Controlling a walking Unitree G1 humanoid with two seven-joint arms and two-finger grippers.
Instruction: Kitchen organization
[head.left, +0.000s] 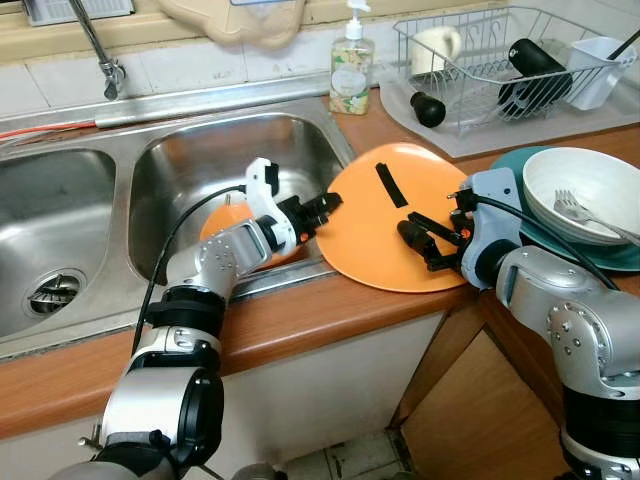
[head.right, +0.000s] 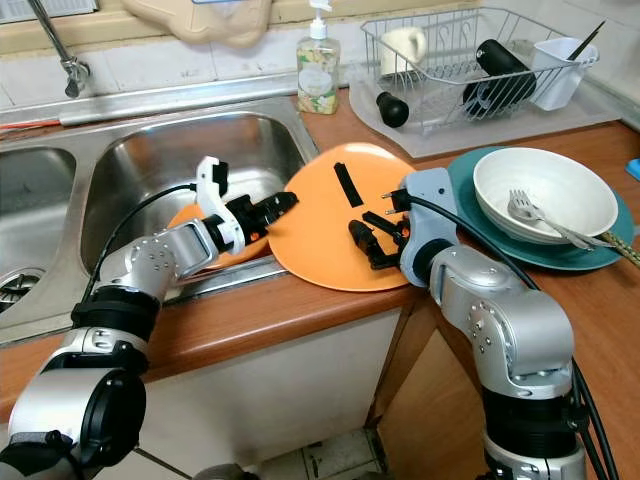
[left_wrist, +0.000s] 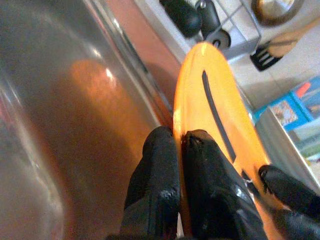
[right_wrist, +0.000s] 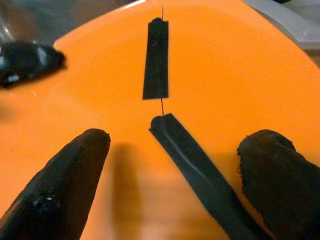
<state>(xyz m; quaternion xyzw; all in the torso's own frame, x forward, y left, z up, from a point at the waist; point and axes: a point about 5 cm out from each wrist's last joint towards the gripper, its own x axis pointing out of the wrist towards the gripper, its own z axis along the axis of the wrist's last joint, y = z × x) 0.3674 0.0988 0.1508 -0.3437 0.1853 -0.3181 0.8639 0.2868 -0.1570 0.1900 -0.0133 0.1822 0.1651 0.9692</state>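
Observation:
An orange plate (head.left: 385, 225) with black tape strips (head.left: 391, 184) lies across the sink's right rim and the wooden counter. My left gripper (head.left: 325, 208) reaches out of the basin and is shut on the plate's left rim; the left wrist view has one finger on each face of the plate (left_wrist: 205, 90). My right gripper (head.left: 420, 240) is open over the plate's right half. In the right wrist view its two fingertips straddle a black tape strip (right_wrist: 190, 160) on the plate (right_wrist: 100, 90). A second orange dish (head.left: 222, 217) rests in the basin under my left arm.
A white bowl (head.left: 590, 180) holding a fork (head.left: 572, 207) sits on a teal plate (head.left: 600, 258) just right of my right wrist. Behind stand a dish rack (head.left: 490, 60) with a cup and black items, a soap bottle (head.left: 351, 65) and the tap (head.left: 100, 50). A second sink basin (head.left: 50, 230) lies to the left.

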